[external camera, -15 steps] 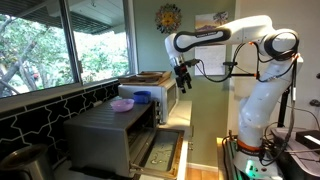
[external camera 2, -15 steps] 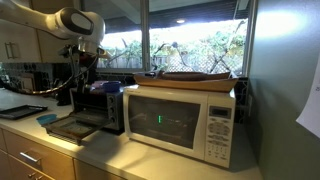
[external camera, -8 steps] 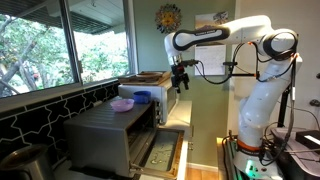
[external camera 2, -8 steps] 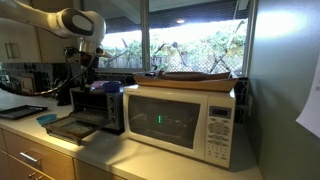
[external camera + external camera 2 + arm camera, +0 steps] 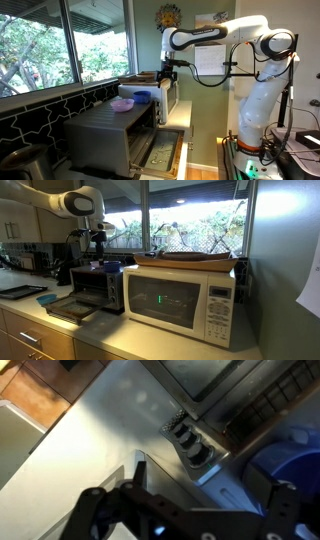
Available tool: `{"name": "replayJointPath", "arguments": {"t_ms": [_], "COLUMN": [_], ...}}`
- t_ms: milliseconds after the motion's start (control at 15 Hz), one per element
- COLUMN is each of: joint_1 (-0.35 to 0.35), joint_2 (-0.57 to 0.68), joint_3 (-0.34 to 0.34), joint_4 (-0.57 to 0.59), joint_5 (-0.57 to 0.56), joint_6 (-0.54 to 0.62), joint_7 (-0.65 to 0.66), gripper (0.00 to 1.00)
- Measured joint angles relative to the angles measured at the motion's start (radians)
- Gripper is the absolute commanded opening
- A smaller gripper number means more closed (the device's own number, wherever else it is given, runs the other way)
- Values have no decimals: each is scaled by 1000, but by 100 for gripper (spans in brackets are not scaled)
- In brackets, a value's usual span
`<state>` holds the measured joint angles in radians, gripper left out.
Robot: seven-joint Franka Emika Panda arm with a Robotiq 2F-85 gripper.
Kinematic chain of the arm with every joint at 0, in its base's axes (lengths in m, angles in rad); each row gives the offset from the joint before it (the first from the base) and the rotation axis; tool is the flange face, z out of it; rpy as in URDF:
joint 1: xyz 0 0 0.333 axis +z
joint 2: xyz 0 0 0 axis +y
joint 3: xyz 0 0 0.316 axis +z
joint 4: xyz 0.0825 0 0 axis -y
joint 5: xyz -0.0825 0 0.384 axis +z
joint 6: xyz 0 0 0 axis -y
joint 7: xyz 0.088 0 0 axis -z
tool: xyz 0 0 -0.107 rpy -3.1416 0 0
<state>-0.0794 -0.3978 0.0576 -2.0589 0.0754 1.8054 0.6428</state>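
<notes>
My gripper (image 5: 166,73) hangs open in the air, with nothing between its fingers, above the front edge of the white microwave (image 5: 167,97). In the other exterior view the gripper (image 5: 97,243) is just above the toaster oven (image 5: 100,284). The wrist view looks down past the open gripper (image 5: 210,478) at the toaster oven's knobs (image 5: 190,444), with a blue bowl (image 5: 300,460) at the right edge. On top of the toaster oven (image 5: 105,128) sit a purple bowl (image 5: 122,104) and the blue bowl (image 5: 142,97).
The toaster oven's door (image 5: 162,155) lies folded down. A flat wooden tray (image 5: 195,257) lies on the microwave (image 5: 180,298). A baking sheet (image 5: 22,291) sits on the counter. Windows run behind the appliances.
The arm has swung the gripper sideways toward the window, from beside the microwave's front to over the appliances. The jaws have stayed open.
</notes>
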Motion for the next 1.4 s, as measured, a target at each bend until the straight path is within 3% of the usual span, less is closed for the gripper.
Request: {"name": "replayJointPath", "arguments": {"t_ms": [267, 1267, 1400], "joint_1": [0, 21, 26], "joint_2": [22, 128, 140], "joint_3": [26, 72, 74], "joint_4": [-1, 17, 17], "joint_5": [-5, -54, -54], "joint_6": [115, 275, 291], "joint_7": [85, 106, 113], "gripper": [100, 100, 94]}}
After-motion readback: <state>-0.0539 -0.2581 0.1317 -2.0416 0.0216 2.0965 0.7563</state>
